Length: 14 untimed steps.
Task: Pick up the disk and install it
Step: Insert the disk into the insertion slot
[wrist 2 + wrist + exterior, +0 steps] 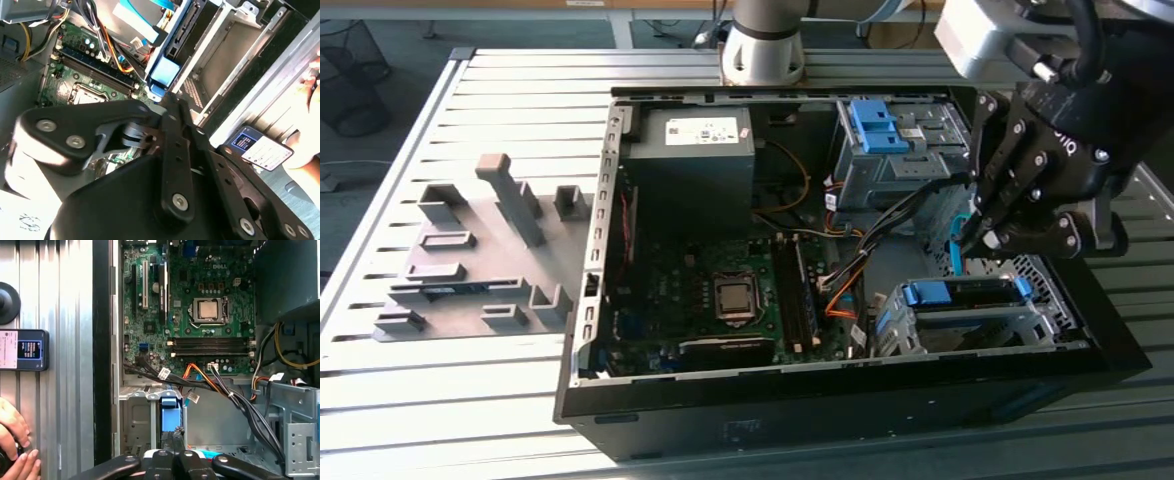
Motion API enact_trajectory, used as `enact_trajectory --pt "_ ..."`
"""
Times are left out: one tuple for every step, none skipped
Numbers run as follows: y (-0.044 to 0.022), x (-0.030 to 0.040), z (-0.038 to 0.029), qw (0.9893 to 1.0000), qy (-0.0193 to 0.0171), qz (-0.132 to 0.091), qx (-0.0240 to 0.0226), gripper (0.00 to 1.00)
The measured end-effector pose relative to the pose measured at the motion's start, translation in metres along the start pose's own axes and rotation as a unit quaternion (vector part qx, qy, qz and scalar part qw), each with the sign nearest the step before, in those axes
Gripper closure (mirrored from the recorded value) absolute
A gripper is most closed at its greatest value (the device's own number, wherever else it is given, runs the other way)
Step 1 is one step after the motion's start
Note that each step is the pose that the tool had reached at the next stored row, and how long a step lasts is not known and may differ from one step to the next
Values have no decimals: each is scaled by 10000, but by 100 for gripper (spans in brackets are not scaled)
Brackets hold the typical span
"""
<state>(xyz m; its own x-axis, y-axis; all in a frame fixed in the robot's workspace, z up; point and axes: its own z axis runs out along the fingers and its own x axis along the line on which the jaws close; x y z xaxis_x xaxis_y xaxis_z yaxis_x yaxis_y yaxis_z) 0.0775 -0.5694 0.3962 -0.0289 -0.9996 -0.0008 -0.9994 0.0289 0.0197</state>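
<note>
Hovering over the open computer case (854,400), gripper (983,243) at the exterior view's right, above the drive cage (974,325) in the case's near corner; fingers nearly closed with no disk between them, pointing down toward the cage. In the first wrist view: black finger links (175,462) meeting at the middle, blue latch of the drive cage beyond the fingertips, not held, cage slot directly beyond. In the second wrist view: same blue latch lying beyond the closed fingertips (167,107), close to the cage's metal wall (220,60). Blue-railed unit (966,292) already seated on top of the cage, just beside and below the gripper. Blue bracket (875,126) in the upper bay at the far side of the case, well apart. Motherboard (720,290) with bare processor exposed in its socket (207,310); orange and black cable bundle (210,382) running between board and cage. Grey power supply box (691,150) at the far side. Grey fixture blocks (480,250) on the slatted table (454,400), at the exterior view's left. Person's hand (15,440) resting on the table beside a phone (22,350), outside the case wall.
</note>
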Motion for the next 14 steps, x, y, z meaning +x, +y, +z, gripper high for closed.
enact_trajectory --pt "-8 0 23 10000 0 -4 0 82" --pt "-8 0 41 10000 0 -4 0 88" --pt "-8 0 59 10000 0 -4 0 89" --pt "-9 0 78 10000 0 -5 0 89" --pt "-9 0 96 10000 0 -6 0 89" --pt "-10 0 115 10000 0 -7 0 89" --pt "-10 0 133 10000 0 -9 0 89" --pt "-11 0 150 10000 0 -10 0 89" --pt "-11 0 168 10000 1 -10 0 89" --pt "-11 0 184 10000 0 -10 0 89" --pt "-11 0 189 10000 1 -11 0 89" --pt "-11 0 190 10000 0 -10 0 89" --pt "-11 0 190 10000 0 -10 0 89" --pt "-12 0 192 10000 -2 -10 0 89"
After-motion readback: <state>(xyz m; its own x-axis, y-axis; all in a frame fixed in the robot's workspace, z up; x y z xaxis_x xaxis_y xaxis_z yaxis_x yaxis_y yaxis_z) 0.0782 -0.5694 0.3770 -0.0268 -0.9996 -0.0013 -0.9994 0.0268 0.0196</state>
